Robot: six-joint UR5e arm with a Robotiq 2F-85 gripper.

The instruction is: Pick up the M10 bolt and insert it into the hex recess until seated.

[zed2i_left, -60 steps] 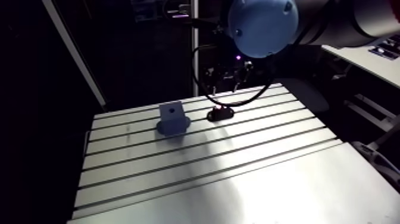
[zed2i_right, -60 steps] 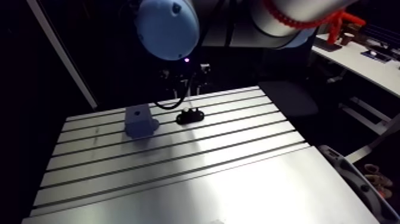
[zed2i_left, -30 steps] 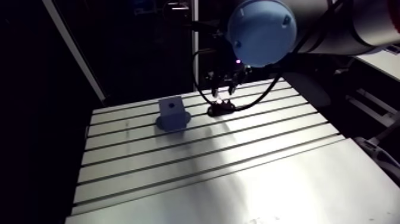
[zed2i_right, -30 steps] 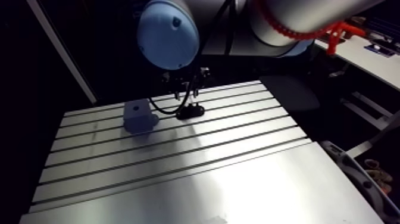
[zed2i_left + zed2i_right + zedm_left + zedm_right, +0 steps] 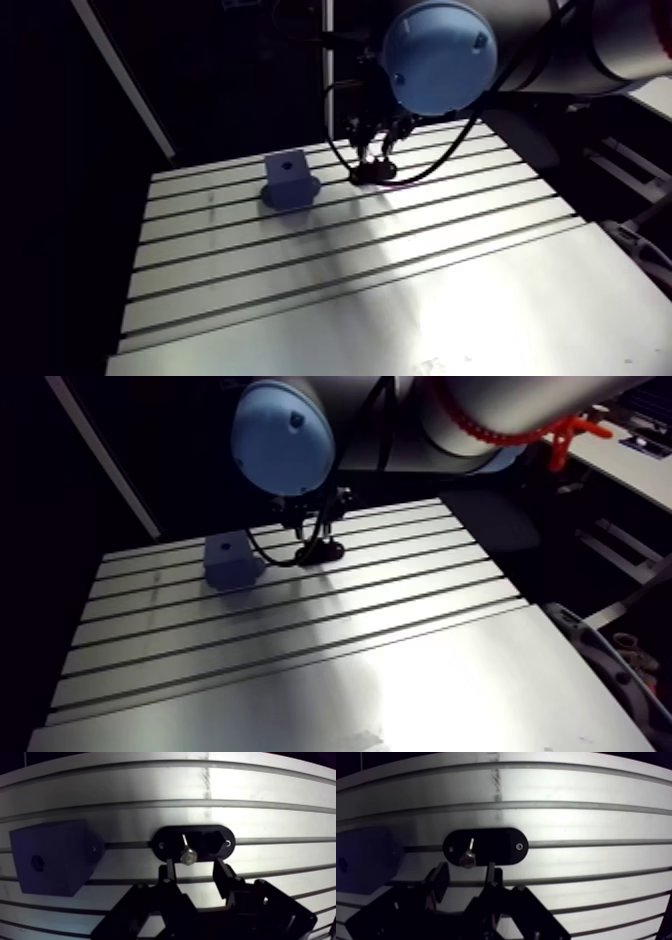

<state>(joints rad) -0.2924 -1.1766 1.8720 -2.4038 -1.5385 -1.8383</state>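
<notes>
A small metal M10 bolt point(image 5: 188, 854) rests in a black oval holder point(image 5: 167, 840) on the slotted table, hex head toward my gripper, thin shank pointing away. My gripper point(image 5: 194, 873) hangs low over the holder's near edge, open. Its two black fingers point(image 5: 167, 873) stand on either side of the bolt head without touching it. A blue-grey block point(image 5: 55, 852) with a small hex recess point(image 5: 36, 862) in its face sits beside the holder. In the arm view the block point(image 5: 290, 180) and holder point(image 5: 372, 175) lie at the table's far end, under the wrist.
The aluminium table point(image 5: 330, 290) has long parallel slots running across it. Its far edge lies just beyond the holder and block. A pale grey slanted post point(image 5: 120, 75) rises behind the table's far left corner.
The gripper has come down from above the table's far edge to just over the black holder. The arm view has shifted with the arm; block and holder stay put.
</notes>
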